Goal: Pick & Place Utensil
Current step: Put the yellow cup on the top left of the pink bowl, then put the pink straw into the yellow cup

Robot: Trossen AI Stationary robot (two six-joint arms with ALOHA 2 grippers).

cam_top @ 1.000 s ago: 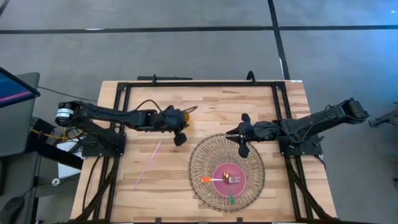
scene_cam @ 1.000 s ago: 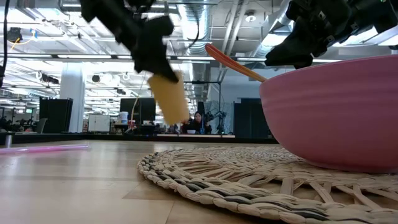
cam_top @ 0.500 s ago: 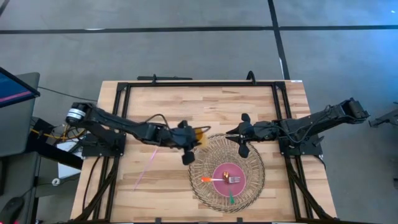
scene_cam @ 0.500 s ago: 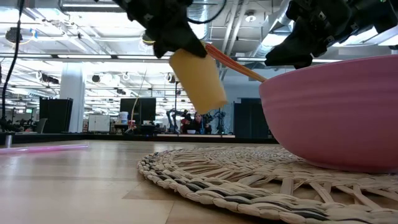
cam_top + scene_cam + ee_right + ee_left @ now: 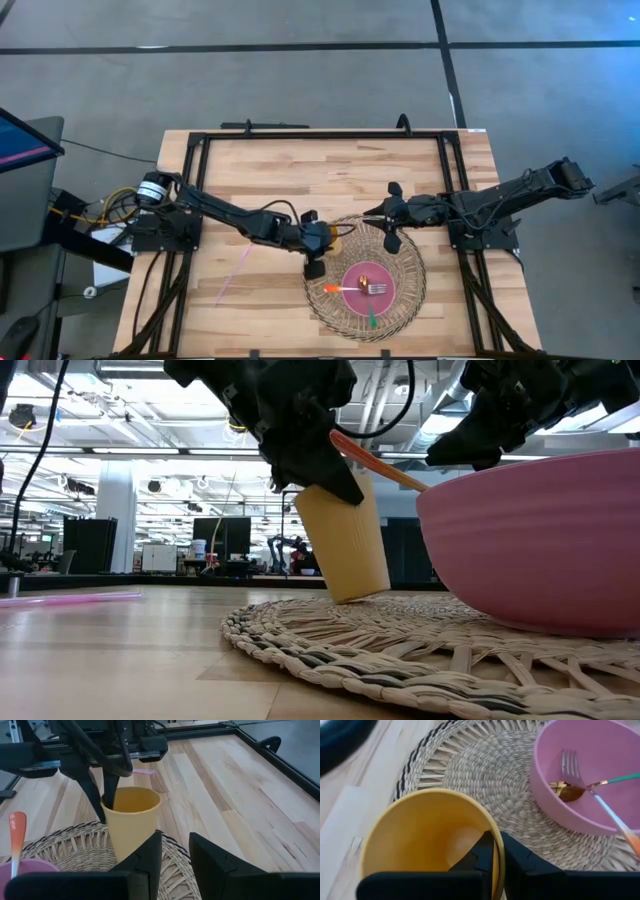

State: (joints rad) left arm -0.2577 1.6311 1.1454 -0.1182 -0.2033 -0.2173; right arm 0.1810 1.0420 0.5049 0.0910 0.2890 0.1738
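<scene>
My left gripper (image 5: 321, 239) is shut on a yellow cup (image 5: 331, 240) at the left far edge of a round woven mat (image 5: 405, 262). In the low view the cup (image 5: 346, 542) is tilted, its base at the mat's edge; whether it touches, I cannot tell. A pink bowl (image 5: 365, 287) sits on the mat, holding an orange-handled fork (image 5: 621, 826) and a green-handled spoon (image 5: 622, 778). My right gripper (image 5: 174, 854) hovers open over the mat's far part, just right of the cup (image 5: 131, 817). My left gripper pinches the yellow cup's rim (image 5: 496, 851) on the side nearest the bowl. One finger (image 5: 482, 855) is inside the cup and the other finger (image 5: 522, 861) is outside. The fingers come from above, slanting from the table's left. The cup hangs tilted below them.
A pink straw (image 5: 241, 258) lies on the bare wood left of the mat. Black frame rails (image 5: 320, 134) run along the table's far edge and both sides. The orange handle (image 5: 380, 462) sticks up over the bowl's rim (image 5: 520, 475) toward the cup.
My left gripper has carried the yellow cup toward the table's right and near edges and downward, from the bare wood to the mat's left far edge. The cup has come down close to the mat, still tilted.
</scene>
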